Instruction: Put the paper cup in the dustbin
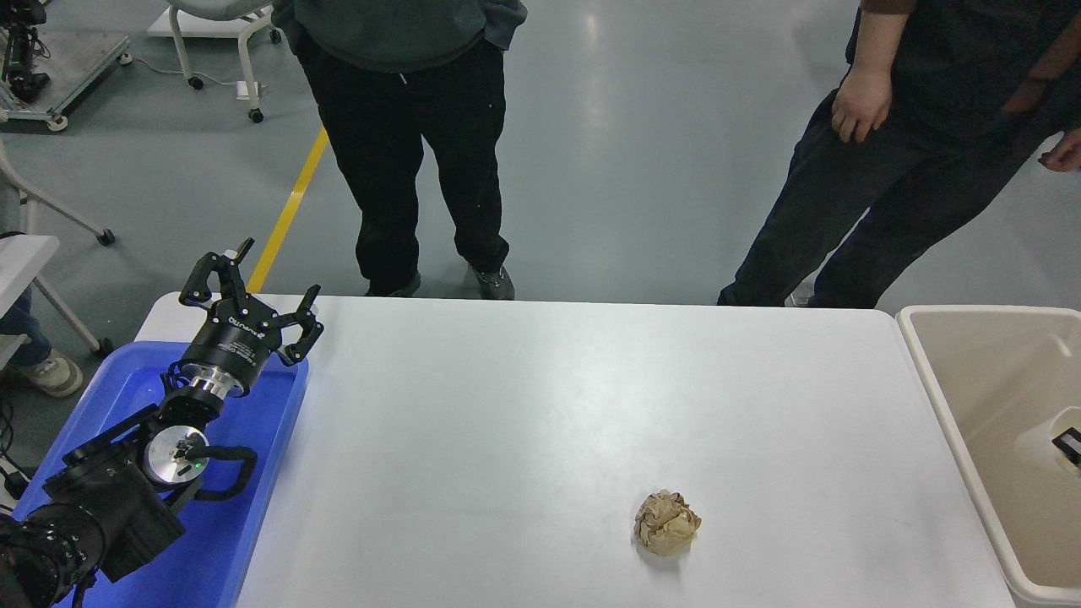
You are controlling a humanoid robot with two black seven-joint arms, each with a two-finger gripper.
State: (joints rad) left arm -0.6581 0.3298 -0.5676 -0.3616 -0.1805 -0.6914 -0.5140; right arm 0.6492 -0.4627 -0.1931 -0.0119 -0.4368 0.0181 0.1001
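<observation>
There is one paper cup [1040,435], one dustbin [988,371], one brown crumpled paper ball [666,523], one blue tray [253,523] and one white table [549,405]. There are two grippers and three people. Only a tiny black bit of the right gripper [1069,445] peeks in at the right edge of the picture, so I cannot tell if it is clenched or let go. The paper cup is a pale white shape right against that black bit, on its left side, and it sits inside the outline of the dustbin, over the tan inside. I cannot tell if the cup is being held or is lying in the bin. The dustbin stands at the right end of the table, all around and below the right gripper. The paper ball lies alone on the table, well to the left of the right gripper and a little nearer the camera. The left gripper [253,283] is far away at the other end, parked over the far edge of the blue tray, with its claws spread wide and nothing in them. One person [405,127] stands past the table, beyond and to the right of the left gripper. Another person [929,169] stands beyond the right gripper, with one hand [860,101] hanging down.
</observation>
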